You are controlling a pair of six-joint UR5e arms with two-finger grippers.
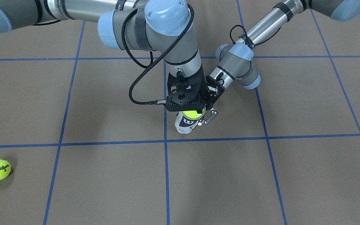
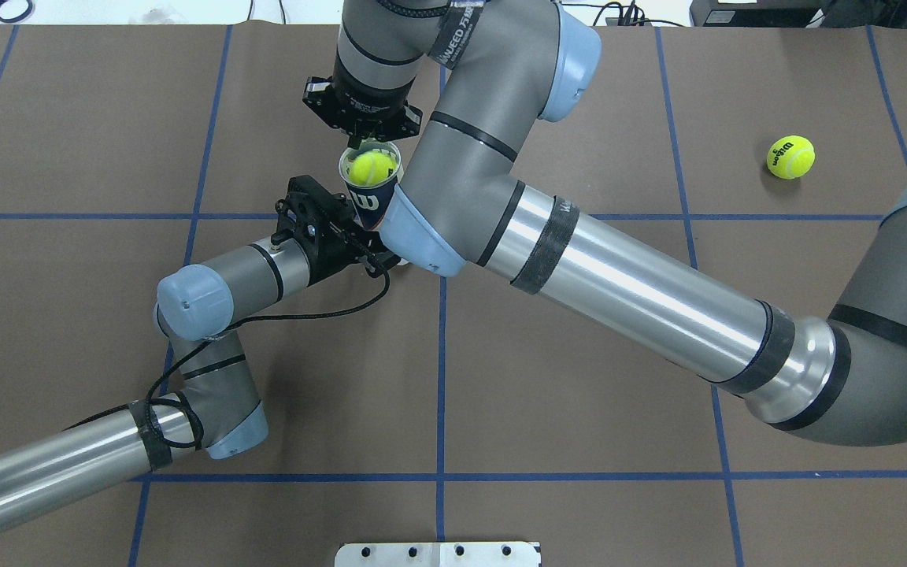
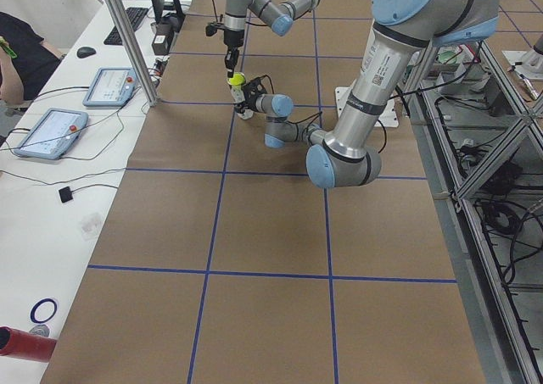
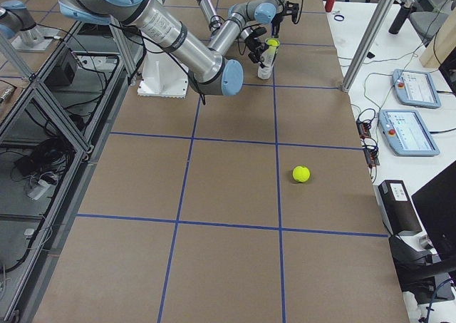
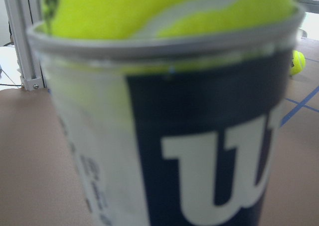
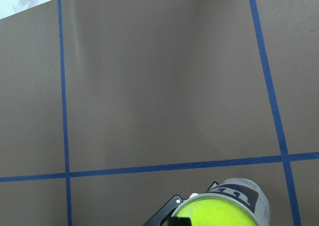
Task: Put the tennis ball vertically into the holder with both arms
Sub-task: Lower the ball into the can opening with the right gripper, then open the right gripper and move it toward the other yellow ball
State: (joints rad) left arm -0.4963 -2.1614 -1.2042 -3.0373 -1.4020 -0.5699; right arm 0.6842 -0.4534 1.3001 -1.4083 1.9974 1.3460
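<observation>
so the tennis ball sits in the mouth of the upright holder on the counter, left gripper jaws look clamped on its side, right gripper right above (can't tell if those jaws are apart), and an off-centre push could tip it over

Holder blurred, base apparently cropped.

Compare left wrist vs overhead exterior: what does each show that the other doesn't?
Left wrist only: the silver rim close up, the tennis ball bulging above it, and fine print down the side of the holder. Overhead only: the left hand at the holder's side and the right hand just beyond its mouth. Both: the holder, the ball in its mouth, the W logo, and a second ball loose on the table.
</observation>
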